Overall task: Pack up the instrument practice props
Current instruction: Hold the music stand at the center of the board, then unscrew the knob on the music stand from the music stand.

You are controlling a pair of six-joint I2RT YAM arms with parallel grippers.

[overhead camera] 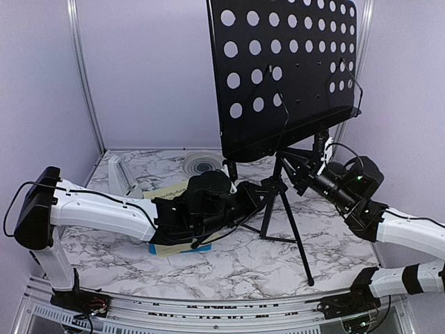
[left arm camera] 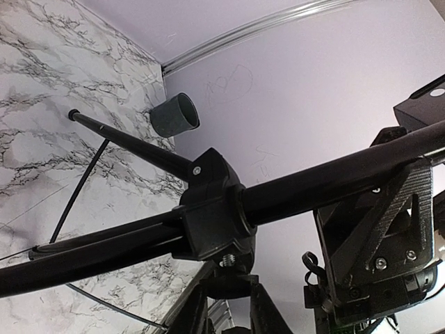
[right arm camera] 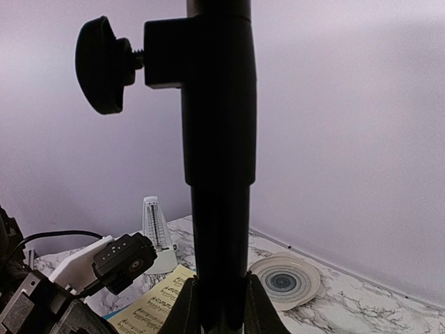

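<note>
The black hole-punched music stand [overhead camera: 285,66] stands on its tripod legs [overhead camera: 295,236] at the middle right of the table. My left gripper [overhead camera: 261,189] reaches in from the left to the tripod hub [left arm camera: 212,209]; its fingers [left arm camera: 198,306] are shut on the small clamp knob [left arm camera: 233,282] under the hub's screw. My right gripper [overhead camera: 297,169] is shut on the stand's upright pole [right arm camera: 219,174], just below a round knob [right arm camera: 101,64]. A yellow sheet-music page [overhead camera: 167,191] lies over a blue one [overhead camera: 188,247] beneath my left arm. The white pyramid metronome [right arm camera: 154,233] stands at the back left.
A swirl-patterned plate [overhead camera: 204,163] lies at the back centre, near the wall. A dark mug [left arm camera: 175,116] sits by the far corner. Lilac walls close in the back and sides, and the stand's legs spread across the middle of the marble tabletop [overhead camera: 229,268].
</note>
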